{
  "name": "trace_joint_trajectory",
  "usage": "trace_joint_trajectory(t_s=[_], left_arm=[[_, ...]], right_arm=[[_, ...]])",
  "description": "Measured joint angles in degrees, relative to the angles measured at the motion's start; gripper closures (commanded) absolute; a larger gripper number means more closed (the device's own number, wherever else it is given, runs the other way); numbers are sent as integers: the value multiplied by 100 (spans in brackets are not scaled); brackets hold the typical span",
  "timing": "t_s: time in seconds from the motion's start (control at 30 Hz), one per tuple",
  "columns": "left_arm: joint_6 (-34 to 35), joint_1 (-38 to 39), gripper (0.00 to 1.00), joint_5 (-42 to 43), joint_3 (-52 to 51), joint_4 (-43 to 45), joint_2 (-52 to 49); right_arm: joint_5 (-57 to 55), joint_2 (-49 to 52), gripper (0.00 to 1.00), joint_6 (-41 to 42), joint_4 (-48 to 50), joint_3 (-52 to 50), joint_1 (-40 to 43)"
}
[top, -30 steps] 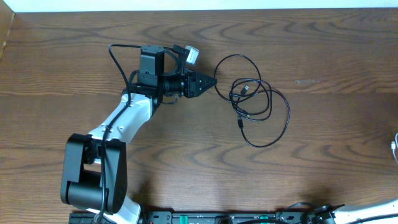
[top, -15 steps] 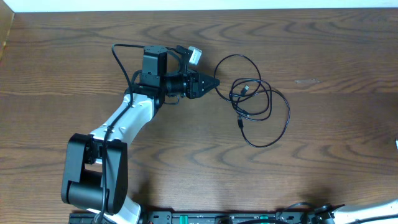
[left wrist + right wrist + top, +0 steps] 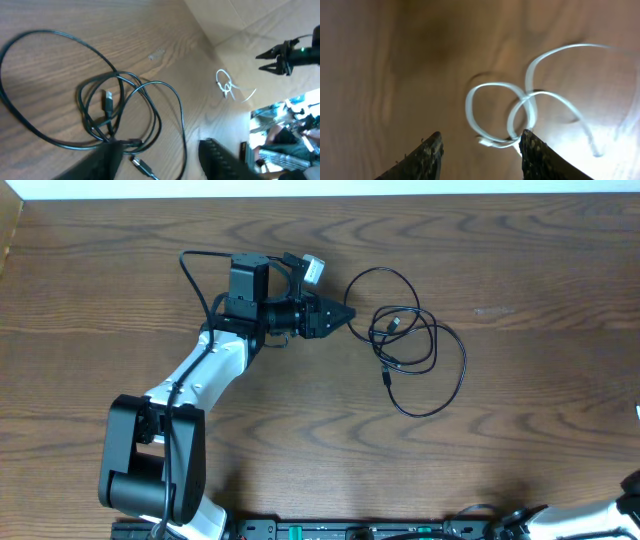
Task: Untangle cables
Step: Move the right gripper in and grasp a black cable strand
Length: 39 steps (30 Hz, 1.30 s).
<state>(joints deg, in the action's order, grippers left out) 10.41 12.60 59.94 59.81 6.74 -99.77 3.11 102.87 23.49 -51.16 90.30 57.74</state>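
The left claw [image 3: 343, 312] hovers well above the bench [image 3: 520, 260] with its two fingers spread apart and nothing held between them (its own wrist camera shows a clear gap from one dark finger to the other). Its tips point at the near edge of the black cable [image 3: 463, 365], which lies below them in loose, overlapping loops: one large ring toward the arm, a tighter knot of smaller rings in the middle, and a wide loop sweeping out on the far side. A small plug end [image 3: 107, 98] sits inside the middle rings, and another lies at the lower edge of the bundle. Whether this is one cord or several I cannot tell. Well apart from it, out at the bench's right edge, is the white cable [image 3: 227, 87], curled in two small crossing loops with a long tail trailing away. The right claw [image 3: 480, 152] hovers directly above that white cable [image 3: 527, 95], its fingers also parted and gripping nothing, the loops lying on the wood ahead of the open gap. From overhead, only a sliver of the right arm shows at the bottom corner.
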Motion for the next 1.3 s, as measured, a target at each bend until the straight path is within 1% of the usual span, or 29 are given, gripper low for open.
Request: trace_joint_trajectory(t_s=[0.03,0.07,0.17,0.2,0.23,0.3,0.33,0.37,0.43,0.5,0.67,0.7,0.8,0.93,0.97,1.0,1.1,1.17,1.3], left_arm=[[4,0,22,0,0,2,0],[0,0,21,-2,0,9,0],[17,-2,19,-4,0,11,0],[9,-2,18,-11,0,13,0],[9,-2,14,-22,0,11,0],[11,-15,9,-76,0,9,0],[13,-24,9,-138,0,11,0],[35,-42,9,-212,0,11,0],[155,-94,8,-503,0,4,0],[343,-166,9,-859,0,-35,2],[868,-374,8,-1864,0,-254,118],[942,-407,8,-2059,0,-308,160],[1139,-470,8,-2671,0,-651,319],[1172,-466,8,-3067,0,-1163,376],[1119,-463,8,-3130,0,-1250,376],[1043,-463,5,-3167,0,-1322,376],[540,-463,2,-3150,0,-1561,376],[-133,-463,1,-2872,2,-1805,376],[-1248,-461,1,-2260,0,-2275,378]], right_arm=[[4,-55,53,-4,4,0,-146],[7,-109,53,-11,9,0,-275],[20,-398,53,-203,81,0,-785],[52,-529,52,-332,107,0,-999],[122,-649,52,-485,129,0,-1196],[337,-863,47,-857,133,0,-1567],[487,-949,44,-1097,131,0,-1755],[671,-1019,39,-1340,118,0,-1926],[1069,-1102,35,-1799,31,2,-2264],[1467,-1117,34,-2258,-245,9,-2643],[1928,-1080,32,-3021,-1047,7,-3532],[1991,-1054,30,-3158,-1145,7,-3731],[2118,-907,27,-3519,-1342,7,-4317],[2159,-643,27,-3700,-1283,7,-4857],[2162,-555,27,-3722,-1244,7,-4955],[2153,-439,27,-3742,-1207,7,-5060],[2079,-20,25,-3748,-1178,7,-5222],[2022,299,24,-3762,-1156,7,-5248],[1976,752,23,-3768,-1097,7,-5296]])
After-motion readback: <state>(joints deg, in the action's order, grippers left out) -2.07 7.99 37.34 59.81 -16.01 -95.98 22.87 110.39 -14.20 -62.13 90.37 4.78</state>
